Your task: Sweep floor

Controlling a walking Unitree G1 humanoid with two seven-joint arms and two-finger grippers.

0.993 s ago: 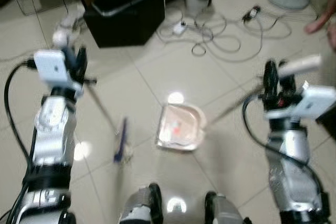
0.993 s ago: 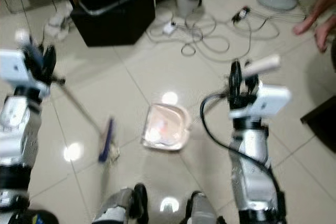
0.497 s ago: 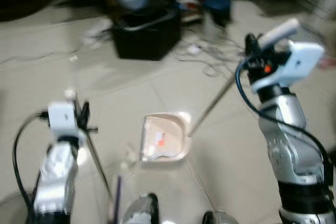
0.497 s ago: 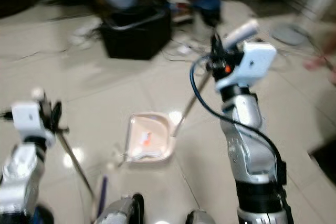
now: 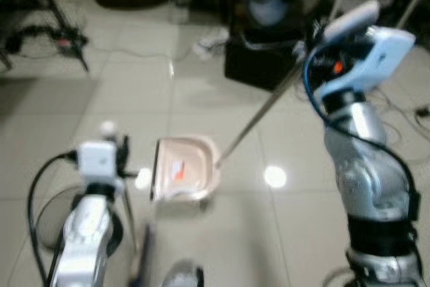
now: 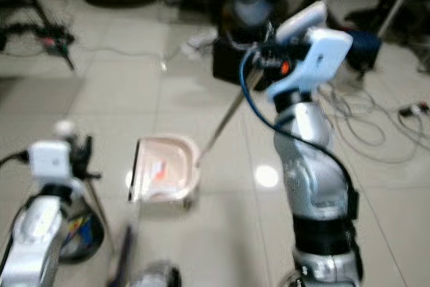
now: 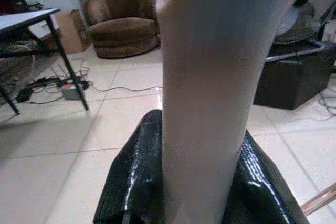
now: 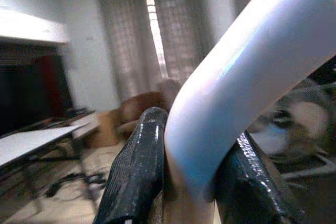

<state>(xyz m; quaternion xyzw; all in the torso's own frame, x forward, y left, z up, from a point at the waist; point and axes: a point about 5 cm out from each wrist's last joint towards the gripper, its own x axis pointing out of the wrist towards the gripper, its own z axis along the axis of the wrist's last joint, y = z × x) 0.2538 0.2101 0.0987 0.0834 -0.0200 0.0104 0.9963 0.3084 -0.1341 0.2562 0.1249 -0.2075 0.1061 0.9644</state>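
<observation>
I am holding the dustpan handle (image 8: 247, 72) in the right gripper (image 8: 189, 182), its two black fingers (image 8: 134, 177) clamping the white grip between them, and the arm is raised high on my right with the long shaft slanting down to the pink dustpan (image 5: 183, 168), which is held up off the tiled floor (image 5: 289, 206) just ahead of my feet. The left gripper (image 7: 202, 192) is pinching the pale broom handle (image 7: 210, 77) tightly, low on my left, and the broom's thin shaft is running down toward a dark blurred head (image 5: 142, 263) near the bottom of the head view, close beside the pan's open edge. I am seeing a small orange scrap (image 5: 177, 171) already lying inside the pan, so I am judging at least some collecting as done; whether more debris is lying on the tiles I cannot tell through the blur. A black box (image 5: 265, 65) and a fan behind it are standing well beyond the pan
</observation>
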